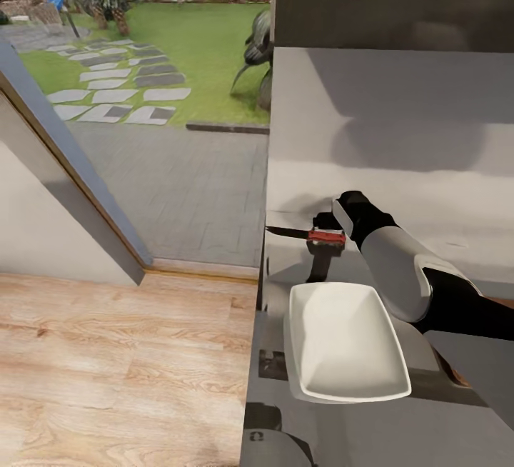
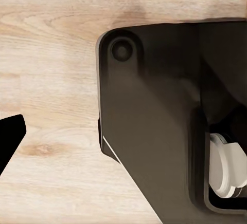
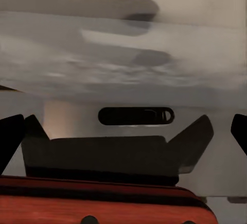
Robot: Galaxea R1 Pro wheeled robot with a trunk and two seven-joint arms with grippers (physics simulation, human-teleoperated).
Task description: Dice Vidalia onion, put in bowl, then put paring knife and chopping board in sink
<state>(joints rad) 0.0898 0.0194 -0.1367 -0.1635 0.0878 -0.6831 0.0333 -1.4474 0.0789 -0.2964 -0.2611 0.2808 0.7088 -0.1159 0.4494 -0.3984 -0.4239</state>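
The paring knife [image 1: 308, 233] is seen in the head view at the open right gripper, just beyond the far rim of the white bowl [image 1: 348, 343]. Its long axis runs roughly crosswise to the view: the dark blade points toward the open doorway side, and the red handle is at the right gripper [image 1: 330, 233]. The knife lies close to level, the blade tip slightly farther from the robot than the handle.

The right gripper is observed open at the red handle, the dark fingers wide apart. In the right wrist view the handle [image 3: 103, 203] is seen lying across the gripper, with the dark finger parts behind it and a slotted opening [image 3: 136, 115] in the grey surface beyond.

The bowl rests on the countertop near the robot's trunk, beside the right forearm [image 1: 400, 267].

In the left wrist view a dark robot body part [image 2: 154, 131] over wooden floor [image 2: 51, 80] is recorded. One dark fingertip [image 2: 10, 139] of the left gripper is visible at the frame edge; how far that gripper is open cannot be told.
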